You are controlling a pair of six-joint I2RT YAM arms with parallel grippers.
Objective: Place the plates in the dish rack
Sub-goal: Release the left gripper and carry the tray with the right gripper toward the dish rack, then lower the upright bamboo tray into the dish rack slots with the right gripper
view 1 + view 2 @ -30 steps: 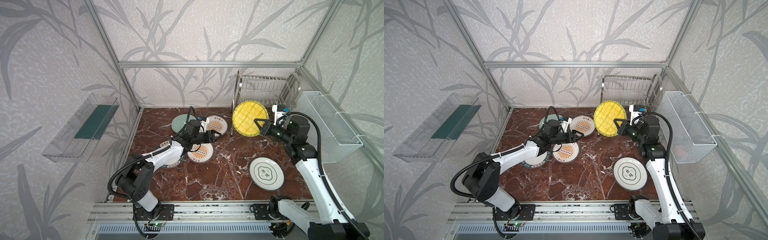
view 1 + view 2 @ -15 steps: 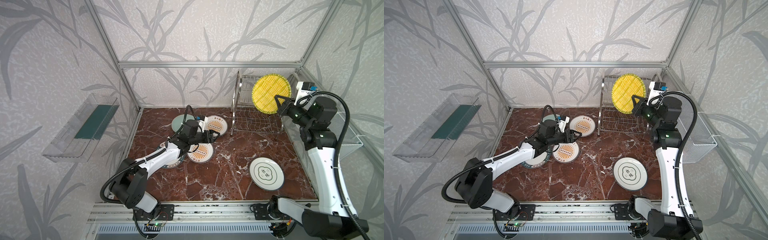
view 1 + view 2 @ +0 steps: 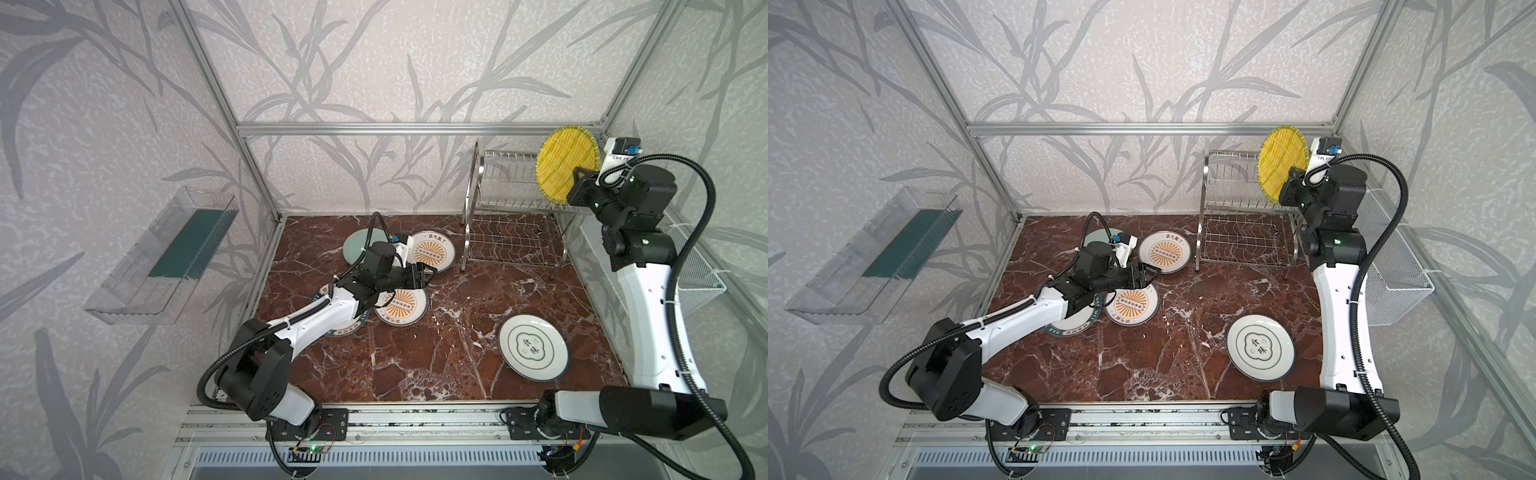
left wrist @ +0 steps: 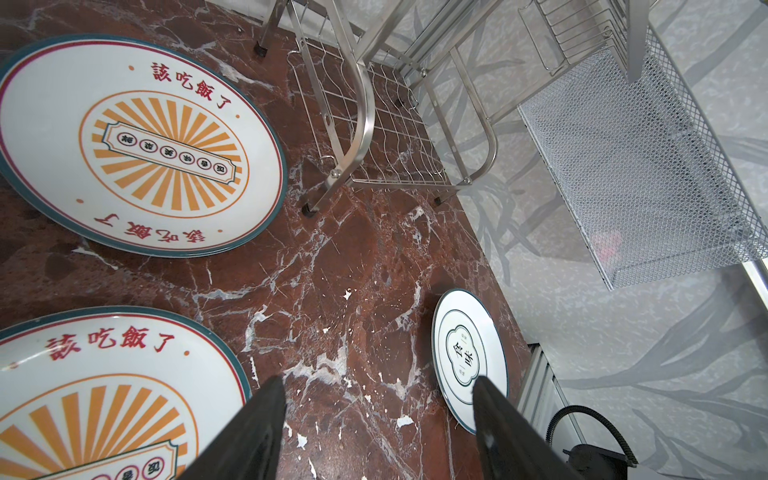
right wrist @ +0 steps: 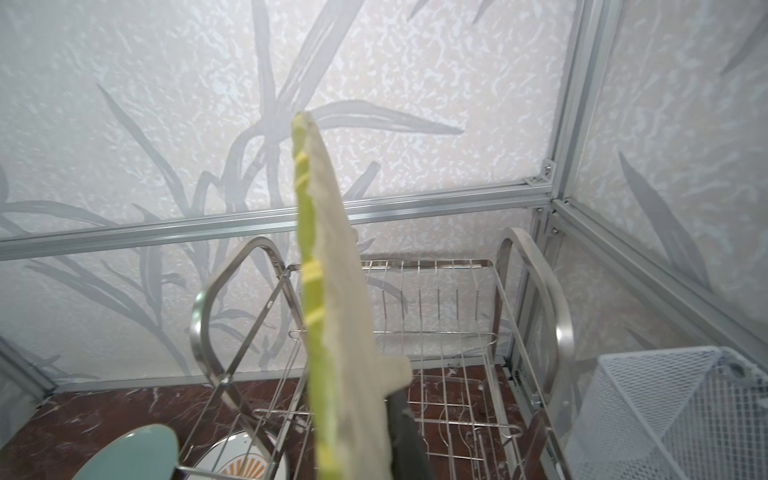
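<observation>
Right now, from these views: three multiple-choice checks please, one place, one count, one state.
1. Where is the yellow plate? A) lying flat B) held on edge over the rack C) slotted in the rack
2. How many plates lie flat on the table? A) three B) five C) six
3. The left jaws are: A) open, empty B) shut on a plate C) shut, empty
Key: 1B, right jaws clamp it above the top tier. 2B, green, two sunburst, teal-rimmed, cloud. 3A, bare table shows between them.
</observation>
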